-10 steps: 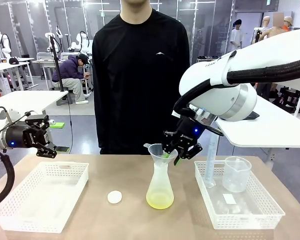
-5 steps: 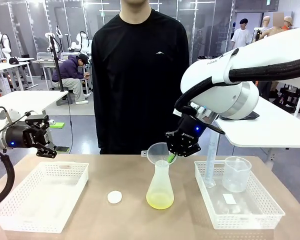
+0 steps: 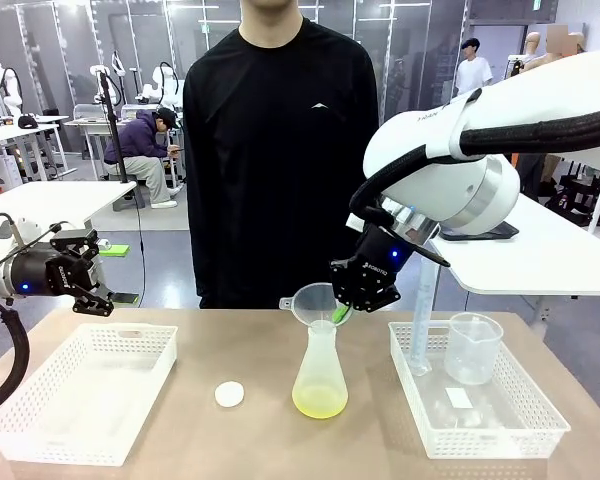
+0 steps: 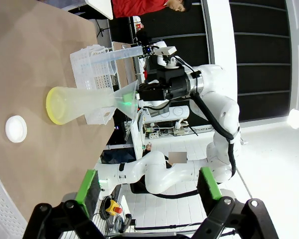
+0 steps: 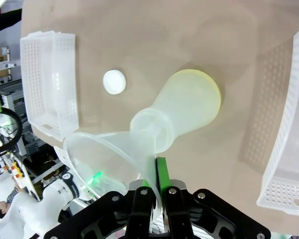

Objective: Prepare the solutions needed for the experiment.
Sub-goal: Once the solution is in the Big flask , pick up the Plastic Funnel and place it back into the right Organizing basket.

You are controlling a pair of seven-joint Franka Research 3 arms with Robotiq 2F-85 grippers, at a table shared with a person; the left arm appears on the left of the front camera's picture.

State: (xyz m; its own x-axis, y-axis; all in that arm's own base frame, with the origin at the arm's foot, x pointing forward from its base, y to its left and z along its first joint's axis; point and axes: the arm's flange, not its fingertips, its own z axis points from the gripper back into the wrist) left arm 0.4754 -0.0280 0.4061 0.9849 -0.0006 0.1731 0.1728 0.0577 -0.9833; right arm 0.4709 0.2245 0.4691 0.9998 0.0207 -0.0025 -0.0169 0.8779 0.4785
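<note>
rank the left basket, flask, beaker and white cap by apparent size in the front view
1. left basket
2. flask
3. beaker, a little smaller than the flask but set farther back, so this gap is unsure
4. white cap

Touching the right gripper [image 3: 342, 313]: clear funnel [image 3: 315, 297], tipped, spout at the mouth of a conical flask [image 3: 321, 350] standing straight below. Lower left of it, apart on the brown table [image 3: 240, 440]: small white round cap [image 3: 229, 394]. Far left: white perforated basket [image 3: 80, 445]. Down and right, near: second white basket [image 3: 480, 440] with an upright beaker [image 3: 472, 347] and a tall graduated cylinder [image 3: 417, 330]. Behind: person in black top [image 3: 280, 150].
</note>
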